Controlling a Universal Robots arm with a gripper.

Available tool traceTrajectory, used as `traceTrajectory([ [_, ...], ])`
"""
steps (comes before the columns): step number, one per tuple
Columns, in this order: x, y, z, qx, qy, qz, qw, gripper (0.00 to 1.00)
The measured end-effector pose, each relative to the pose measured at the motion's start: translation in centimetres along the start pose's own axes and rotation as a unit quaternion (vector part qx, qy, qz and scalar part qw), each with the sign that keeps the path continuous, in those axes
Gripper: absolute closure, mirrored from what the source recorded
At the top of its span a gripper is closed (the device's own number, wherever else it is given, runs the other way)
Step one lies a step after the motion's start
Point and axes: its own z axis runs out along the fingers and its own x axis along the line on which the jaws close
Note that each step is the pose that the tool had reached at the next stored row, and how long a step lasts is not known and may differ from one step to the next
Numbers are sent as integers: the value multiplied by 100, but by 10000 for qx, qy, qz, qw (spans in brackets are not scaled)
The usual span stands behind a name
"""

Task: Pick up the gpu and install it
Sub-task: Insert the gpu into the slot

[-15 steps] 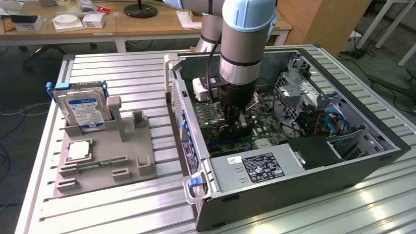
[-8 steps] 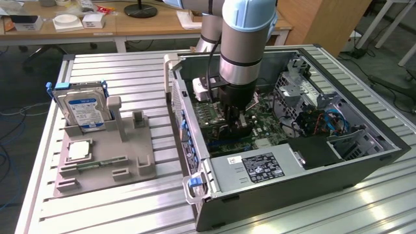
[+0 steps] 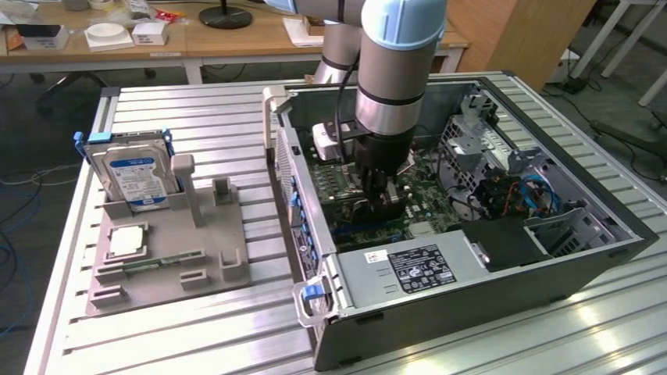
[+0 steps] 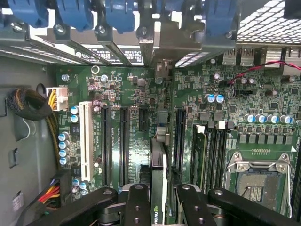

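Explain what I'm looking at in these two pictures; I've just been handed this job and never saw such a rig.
The exterior view looks from outside at a robot arm reaching down into an open computer case lying on a slatted metal table. The wrist view comes from a camera on the arm's wrist, looking down past the gripper at the green motherboard inside the case. The gripper is shut on the gpu, a thin dark card seen edge-on, held upright over the long black slots. On the exterior view's left, a grey tray on the table holds a hard drive standing upright and a small green memory stick lying flat.
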Motion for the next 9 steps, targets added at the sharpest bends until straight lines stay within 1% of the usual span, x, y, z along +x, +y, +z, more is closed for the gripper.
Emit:
traceTrajectory([
  [9, -6, 1, 0, 4, 0, -1, 10000, 74],
])
